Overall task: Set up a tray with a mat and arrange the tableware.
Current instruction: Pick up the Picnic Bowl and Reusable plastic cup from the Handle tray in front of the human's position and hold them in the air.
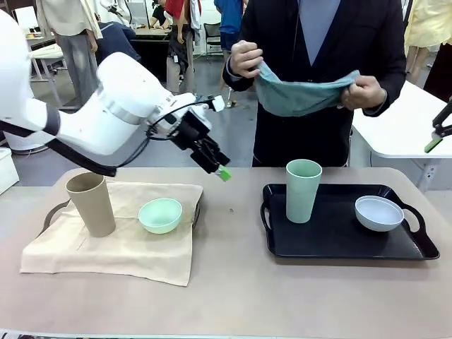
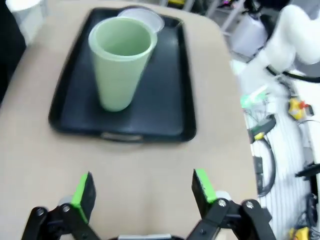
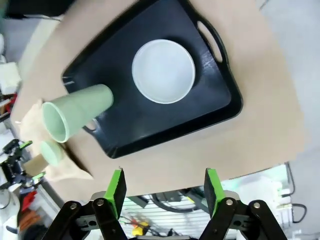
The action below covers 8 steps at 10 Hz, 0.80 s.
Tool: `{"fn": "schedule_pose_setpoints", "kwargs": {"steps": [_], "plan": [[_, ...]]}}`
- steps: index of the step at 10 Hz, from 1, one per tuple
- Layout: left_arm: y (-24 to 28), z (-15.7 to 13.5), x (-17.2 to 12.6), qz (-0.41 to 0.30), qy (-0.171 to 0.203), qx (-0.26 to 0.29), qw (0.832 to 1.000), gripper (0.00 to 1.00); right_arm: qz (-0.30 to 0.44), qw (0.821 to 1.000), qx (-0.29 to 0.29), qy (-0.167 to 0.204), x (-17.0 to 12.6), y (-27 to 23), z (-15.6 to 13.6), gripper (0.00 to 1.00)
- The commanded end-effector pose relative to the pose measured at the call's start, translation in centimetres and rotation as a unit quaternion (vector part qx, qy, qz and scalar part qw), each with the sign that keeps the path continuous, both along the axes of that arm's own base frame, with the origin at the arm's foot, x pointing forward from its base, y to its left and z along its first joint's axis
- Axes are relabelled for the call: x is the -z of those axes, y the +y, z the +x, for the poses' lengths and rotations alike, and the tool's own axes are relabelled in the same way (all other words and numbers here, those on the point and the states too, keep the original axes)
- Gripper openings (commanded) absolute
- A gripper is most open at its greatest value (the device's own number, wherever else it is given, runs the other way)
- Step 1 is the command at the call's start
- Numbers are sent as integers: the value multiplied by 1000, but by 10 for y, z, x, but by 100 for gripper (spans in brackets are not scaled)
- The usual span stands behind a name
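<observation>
We see the pale green cup standing upright on the black tray; the white bowl sits just behind it at the tray's far end, partly hidden; the left gripper hangs over the tan table, jaws spread wide, nothing between its green pads.

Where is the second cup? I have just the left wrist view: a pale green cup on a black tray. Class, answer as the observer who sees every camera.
Observer: The tan cup stands upright on a beige mat, toward the robot's left.
Operator: Anything beside it?
Observer: A mint green bowl sits on the same mat, apart from the cup.
Operator: And the person?
Observer: The person holds up a teal cloth behind the black tray.
</observation>
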State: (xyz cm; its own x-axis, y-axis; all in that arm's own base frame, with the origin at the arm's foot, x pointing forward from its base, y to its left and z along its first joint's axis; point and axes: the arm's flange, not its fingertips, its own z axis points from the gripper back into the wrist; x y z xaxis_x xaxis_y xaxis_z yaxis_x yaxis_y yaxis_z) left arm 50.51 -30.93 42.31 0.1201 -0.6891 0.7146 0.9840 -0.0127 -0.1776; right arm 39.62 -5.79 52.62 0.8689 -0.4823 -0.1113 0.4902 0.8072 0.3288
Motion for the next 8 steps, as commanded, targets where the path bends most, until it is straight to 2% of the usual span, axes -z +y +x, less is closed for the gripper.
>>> {"fn": "schedule_pose_setpoints", "kwargs": {"steps": [1,3,5,6,8], "plan": [[-10,20,8,-27,0,13,1000,100,-49,998,-7,39,21,8,10,81],[-39,22,41,-66,-54,75,994,100,-64,996,-24,52,43,16,15,81],[-64,24,66,-118,-105,107,982,100,-62,996,-49,52,61,27,21,81],[-78,22,72,-129,-115,120,978,100,-58,995,-51,55,69,31,25,81],[-93,23,77,-144,-122,113,976,100,-63,994,-61,67,83,40,28,81]]}}
